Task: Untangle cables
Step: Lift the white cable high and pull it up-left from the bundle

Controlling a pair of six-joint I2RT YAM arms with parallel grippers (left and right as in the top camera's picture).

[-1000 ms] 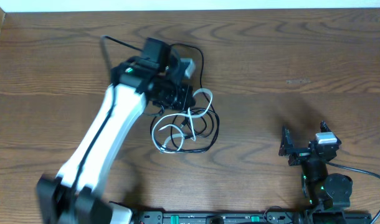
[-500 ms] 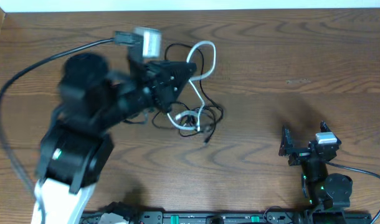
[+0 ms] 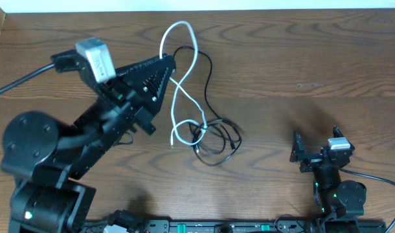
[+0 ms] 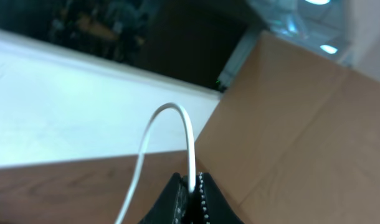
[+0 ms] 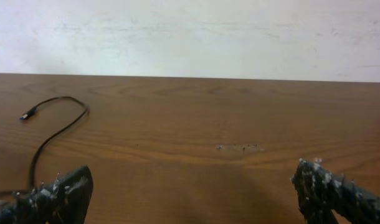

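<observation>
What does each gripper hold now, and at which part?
Left gripper pinches the thin white cable at a loop along its length; right gripper holds nothing.

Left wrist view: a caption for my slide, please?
Shut left gripper holds a thin white cable arching above it.

Soft, even light falls from above on the brown worktop (image 3: 282,58), giving a faint sheen and no hard glare. A dim, smudgy shadow lies just beyond the right claw (image 3: 316,141). The left arm (image 3: 87,136) looms large and slightly blurred. In the left wrist view all is soft: the left claw (image 4: 191,194) is a dark smear, and lamps (image 4: 329,48) flare above and to its right. The white cable (image 4: 189,134) is clearer. In the right wrist view the wood ahead is sharp, the fingers (image 5: 56,193) fuzzy, the wall (image 5: 190,31) bright.
</observation>
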